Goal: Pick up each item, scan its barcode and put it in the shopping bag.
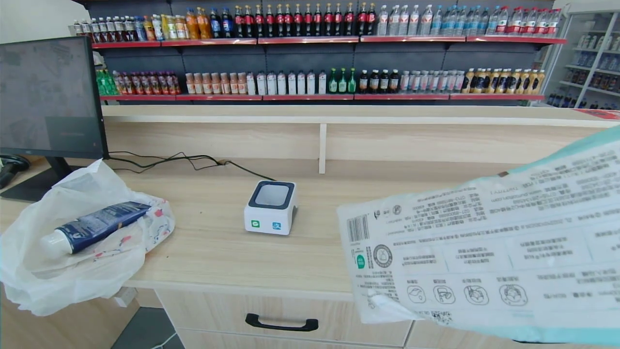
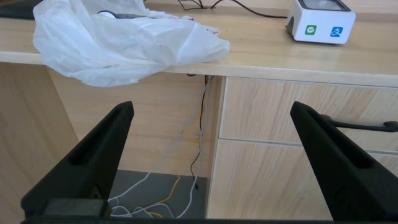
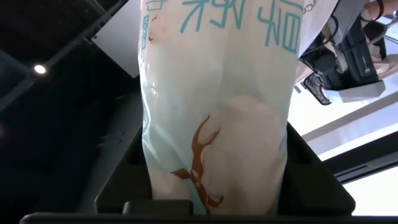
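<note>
A large white and teal packet hangs in the air at the right, above the counter's front edge, its printed back and barcode turned toward the head view. My right gripper is shut on the packet, one finger on each side. The white scanner stands mid-counter, window up, left of the packet. A white plastic shopping bag lies at the counter's left end with a dark blue tube in it. My left gripper is open and empty, low in front of the counter, below the bag.
A monitor stands at the back left, and a black cable runs from it toward the scanner. A raised wooden ledge borders the counter's far side. Drawers with a black handle sit under the counter. Bottle shelves line the wall.
</note>
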Tool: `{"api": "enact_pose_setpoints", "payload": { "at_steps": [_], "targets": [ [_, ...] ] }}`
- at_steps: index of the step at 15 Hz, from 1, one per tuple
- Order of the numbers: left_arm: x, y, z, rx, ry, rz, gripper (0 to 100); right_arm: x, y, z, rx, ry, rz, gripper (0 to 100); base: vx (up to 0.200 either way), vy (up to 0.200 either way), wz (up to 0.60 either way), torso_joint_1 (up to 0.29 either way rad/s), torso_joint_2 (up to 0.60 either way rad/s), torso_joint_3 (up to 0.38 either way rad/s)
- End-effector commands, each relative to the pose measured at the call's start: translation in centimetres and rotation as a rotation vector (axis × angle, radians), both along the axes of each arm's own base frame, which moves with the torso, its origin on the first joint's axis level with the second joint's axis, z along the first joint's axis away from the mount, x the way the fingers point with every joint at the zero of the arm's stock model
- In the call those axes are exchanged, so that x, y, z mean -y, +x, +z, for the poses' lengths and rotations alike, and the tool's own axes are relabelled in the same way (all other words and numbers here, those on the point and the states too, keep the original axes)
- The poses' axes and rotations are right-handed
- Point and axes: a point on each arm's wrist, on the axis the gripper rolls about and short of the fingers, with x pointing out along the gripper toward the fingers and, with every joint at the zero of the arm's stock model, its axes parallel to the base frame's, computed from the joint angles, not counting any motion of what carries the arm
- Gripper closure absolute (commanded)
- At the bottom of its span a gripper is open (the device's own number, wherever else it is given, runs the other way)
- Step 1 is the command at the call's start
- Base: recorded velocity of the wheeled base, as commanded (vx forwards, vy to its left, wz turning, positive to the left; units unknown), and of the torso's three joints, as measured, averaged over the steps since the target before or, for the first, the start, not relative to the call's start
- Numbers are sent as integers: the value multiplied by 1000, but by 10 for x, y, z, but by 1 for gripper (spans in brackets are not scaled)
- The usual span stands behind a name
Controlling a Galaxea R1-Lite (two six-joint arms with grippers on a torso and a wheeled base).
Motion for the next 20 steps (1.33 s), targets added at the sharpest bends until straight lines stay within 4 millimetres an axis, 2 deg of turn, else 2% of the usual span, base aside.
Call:
{"api": "enact_pose_setpoints", "payload": {
  "at_steps": [1,6,12,18,20],
  "targets": [
    [0,0,0,0,0,-1,0,6,6,2,-15,16,-12,100,0,0,0,0,0,0],
    [0,0,0,0,0,0,0,7,5,19,-95,98,62,100,0,0,0,0,0,0],
    [0,0,0,0,0,0,0,12,3,11,-120,93,77,100,0,0,0,0,0,0],
    [0,0,0,0,0,0,0,17,-11,26,-70,127,86,100,0,0,0,0,0,0],
    [0,0,0,0,0,0,0,18,-11,24,-74,127,83,100,0,0,0,0,0,0]
  ]
}}
